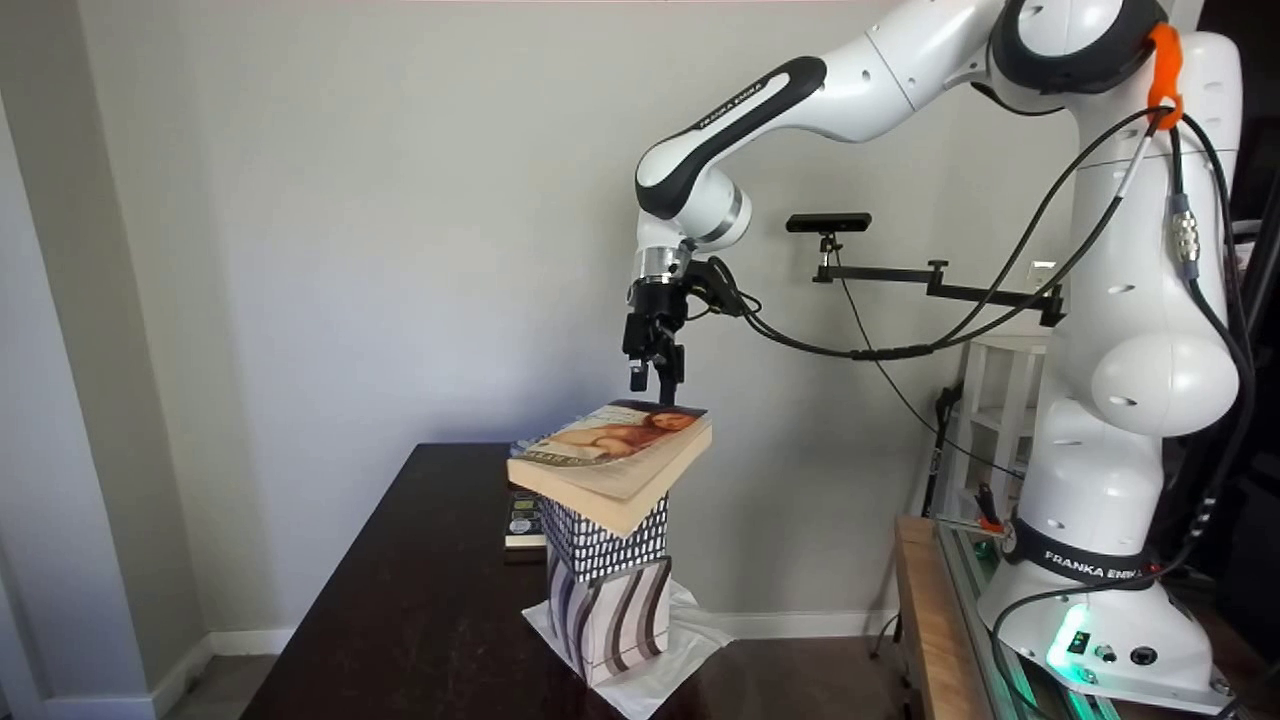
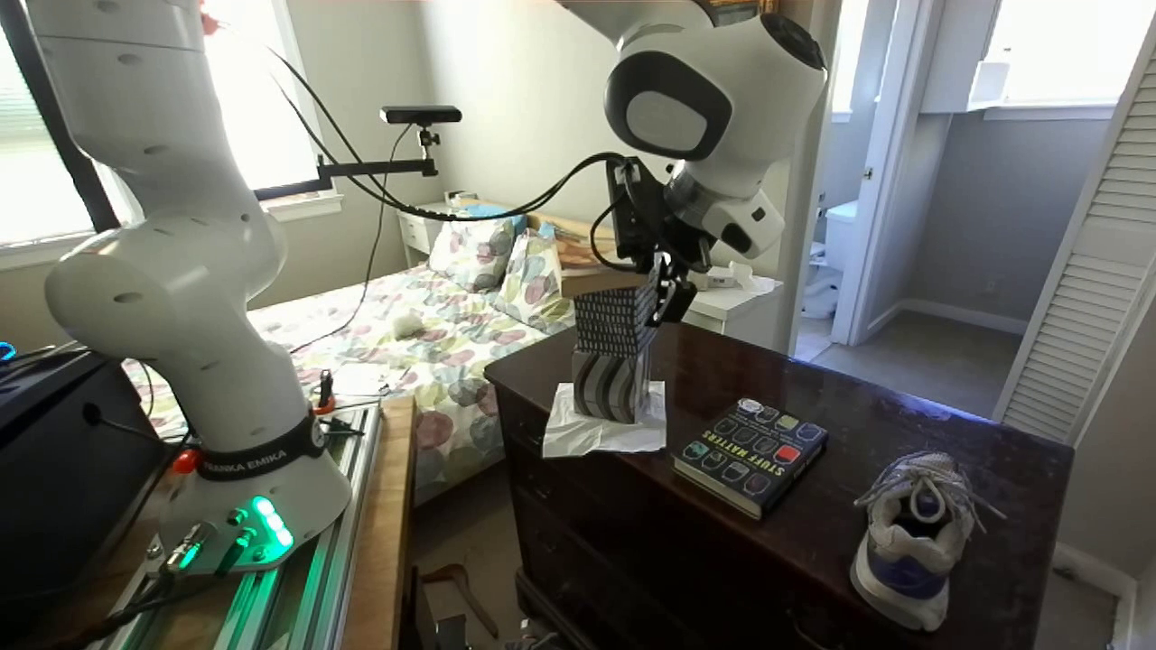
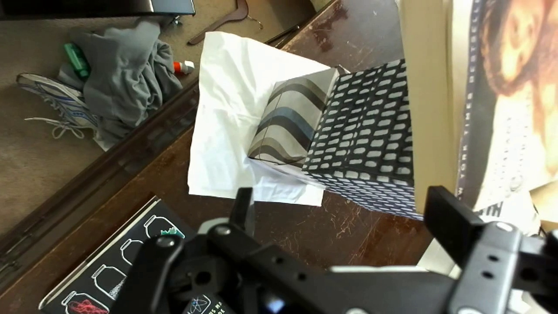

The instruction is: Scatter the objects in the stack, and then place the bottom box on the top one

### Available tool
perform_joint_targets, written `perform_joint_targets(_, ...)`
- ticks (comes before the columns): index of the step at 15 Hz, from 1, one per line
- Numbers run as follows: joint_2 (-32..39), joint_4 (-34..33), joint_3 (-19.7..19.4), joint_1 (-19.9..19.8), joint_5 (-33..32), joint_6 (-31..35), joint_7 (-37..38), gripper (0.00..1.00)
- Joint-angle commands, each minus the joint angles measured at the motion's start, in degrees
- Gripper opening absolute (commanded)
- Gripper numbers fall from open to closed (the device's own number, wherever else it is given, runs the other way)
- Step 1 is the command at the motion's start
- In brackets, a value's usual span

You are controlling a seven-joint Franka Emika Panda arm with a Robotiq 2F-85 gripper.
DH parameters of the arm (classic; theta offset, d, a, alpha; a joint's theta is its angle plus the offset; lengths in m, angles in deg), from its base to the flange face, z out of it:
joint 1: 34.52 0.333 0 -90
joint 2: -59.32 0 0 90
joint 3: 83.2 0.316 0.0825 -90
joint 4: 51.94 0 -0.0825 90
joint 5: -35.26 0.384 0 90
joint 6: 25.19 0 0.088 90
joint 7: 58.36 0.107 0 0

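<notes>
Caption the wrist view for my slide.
Open pincer near a paperback stacked on a black-and-white patterned box, itself on a striped box atop a white sheet.

In an exterior view, looks across the tabletop (image 1: 430, 600) toward a plain wall (image 1: 350, 250), far enough back for the robot base (image 1: 1130, 612) at 4 o'clock and the stack (image 1: 605, 556) near 6. In an exterior view, looks down from roughly the opposite side, facing a bed (image 2: 452, 352) at 9 and a doorway (image 2: 890, 153) at 2. Shares stack, robot base and tabletop across both exterior views. In the wrist view, peers down from close by, past the end effector (image 3: 342, 203) between 4 and 8, onto the stack at 2.
</notes>
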Motion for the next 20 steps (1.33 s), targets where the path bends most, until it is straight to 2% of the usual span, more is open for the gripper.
perform_joint_targets(1, -1.2, 1.5, -0.8, -0.3, 2.5, 0.3, -3.6, 1.0)
perform_joint_targets(6, -3.3, 3.6, -2.2, -1.6, 9.8, 0.2, -12.6, 1.0)
perform_joint_targets(10, -3.0, 4.4, -3.0, -1.9, 15.4, -2.9, -20.1, 1.0)
perform_joint_targets(14, -1.9, 4.8, -2.8, -1.1, 18.0, -7.1, -25.7, 1.0)
perform_joint_targets(20, 0.3, 4.3, -2.6, -0.7, 19.9, -13.8, -29.7, 1.0)
